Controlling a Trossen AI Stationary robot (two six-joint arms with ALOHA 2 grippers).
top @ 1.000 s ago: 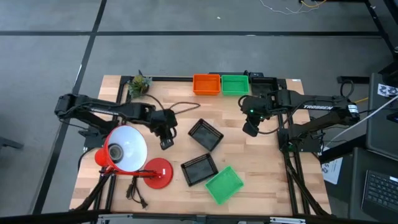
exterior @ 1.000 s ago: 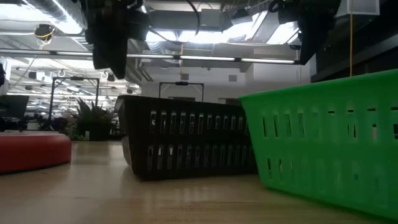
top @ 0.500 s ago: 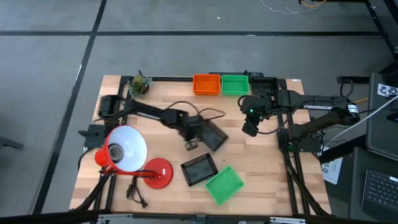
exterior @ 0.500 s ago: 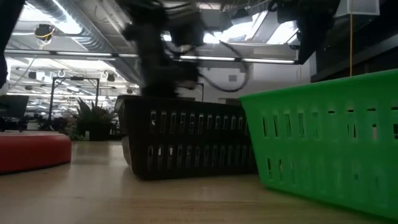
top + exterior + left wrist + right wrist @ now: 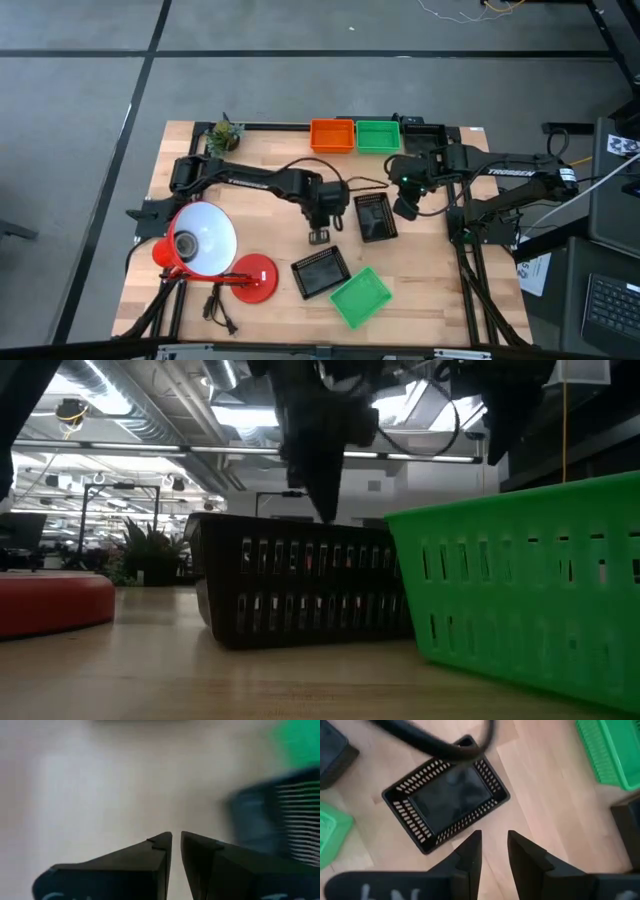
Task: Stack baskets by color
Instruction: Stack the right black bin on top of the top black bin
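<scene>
Three baskets stand along the far edge: orange (image 5: 332, 135), green (image 5: 378, 135) and black (image 5: 422, 130). A black basket (image 5: 376, 216) rests flat mid-table, under my right gripper (image 5: 405, 208), which hangs open above it (image 5: 494, 837). My left gripper (image 5: 320, 236) is shut on nothing (image 5: 176, 837) and points down just left of that basket. Nearer the front lie another black basket (image 5: 320, 272) and a green basket (image 5: 360, 297), both flat on the wood. My left gripper stands close beside the middle black basket's left wall (image 5: 359, 215), fingers pointing down. Whether its outer side touches the wall I cannot tell.
A red desk lamp with a white shade (image 5: 200, 240) and round red base (image 5: 250, 278) fills the near left. A small plant (image 5: 225, 135) stands at the far left corner. The left arm's cable (image 5: 435, 742) loops over the middle basket.
My left gripper has swept from beside the lamp toward the table's right edge, rolling as it went. The middle black basket has slid rightward and turned from a diamond stance to square with the table's edges, ending under my right gripper.
</scene>
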